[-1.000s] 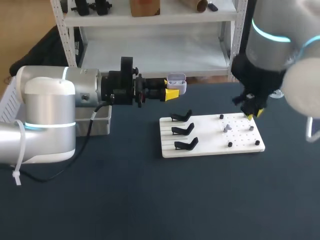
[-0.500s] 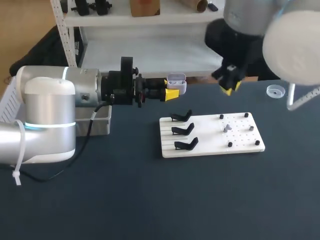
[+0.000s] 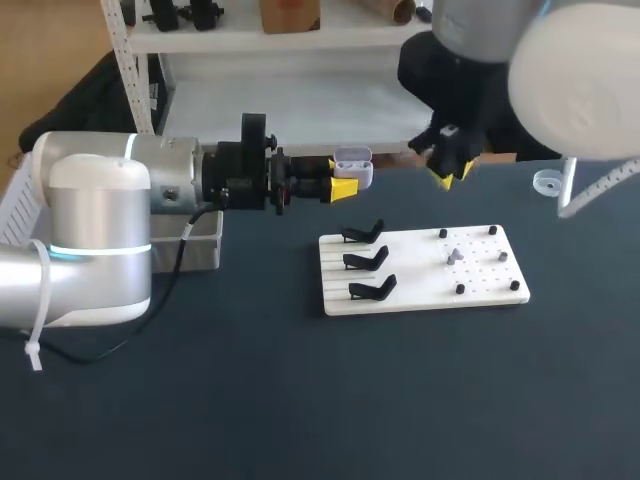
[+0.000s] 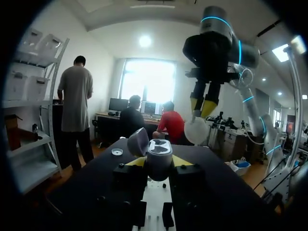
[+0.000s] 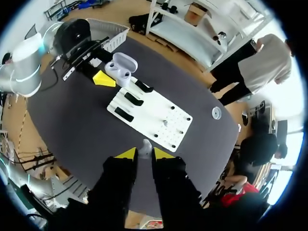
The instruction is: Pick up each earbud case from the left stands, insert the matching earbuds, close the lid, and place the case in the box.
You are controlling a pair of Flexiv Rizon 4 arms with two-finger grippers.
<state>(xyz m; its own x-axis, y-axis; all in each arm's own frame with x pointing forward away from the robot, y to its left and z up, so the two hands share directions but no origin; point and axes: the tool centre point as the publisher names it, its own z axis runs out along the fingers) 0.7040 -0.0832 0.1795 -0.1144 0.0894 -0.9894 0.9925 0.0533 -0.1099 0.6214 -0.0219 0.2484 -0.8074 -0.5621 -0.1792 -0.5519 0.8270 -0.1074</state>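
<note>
My left gripper point(image 3: 341, 176) is shut on a white earbud case point(image 3: 353, 166) with its lid open, held above the table behind the board. In the left wrist view the case point(image 4: 159, 155) sits between the yellow tips with the lid point(image 4: 138, 141) swung aside. My right gripper point(image 3: 447, 171) hangs to the right of the case, shut on a small white earbud point(image 5: 146, 146). It shows above and ahead of the case as the right gripper point(image 4: 201, 105). Below lies the white board point(image 3: 420, 285) with three empty black stands point(image 3: 365, 260) and a grey earbud point(image 3: 455, 256).
A grey bin point(image 3: 203, 243) stands on the table under my left arm. A small clear round disc point(image 3: 547, 182) lies at the back right of the table. Black pegs dot the board's right half.
My right arm has lifted off the board's right part and swung left and back towards the held case, carrying the earbud. The left arm and case have stayed still.
</note>
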